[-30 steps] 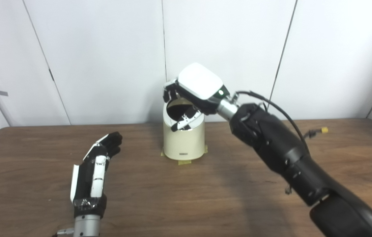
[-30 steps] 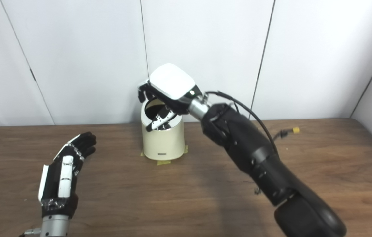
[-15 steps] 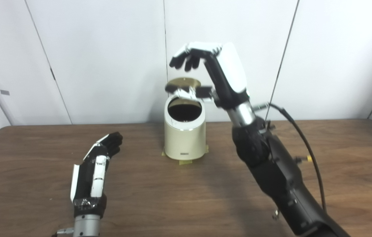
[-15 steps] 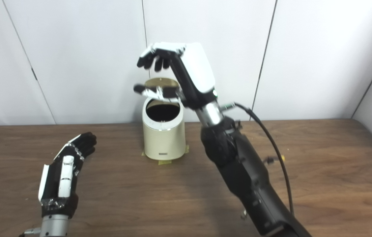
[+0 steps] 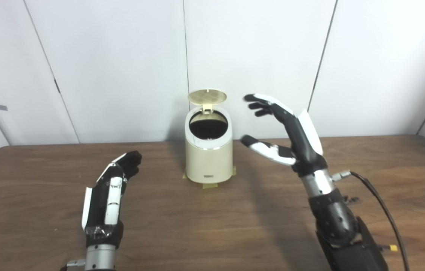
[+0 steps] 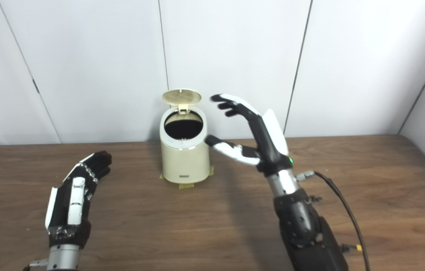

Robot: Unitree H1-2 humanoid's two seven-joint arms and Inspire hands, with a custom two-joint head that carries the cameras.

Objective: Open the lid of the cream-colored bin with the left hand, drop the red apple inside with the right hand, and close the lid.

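Cream cylindrical bin (image 5: 208, 158) | round lid (image 5: 207, 96) up (ribbed underside) | left hand (image 5: 108, 195), right hand (image 5: 287, 131): fingers spread, empty

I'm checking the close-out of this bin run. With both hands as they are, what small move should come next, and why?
Probably bring a hand to the raised lid and tip it forward onto the bin. The lid stands upright over the dark opening, no apple shows on the table, and both the right hand and the left hand are open, holding nothing. The right hand looks nearer.
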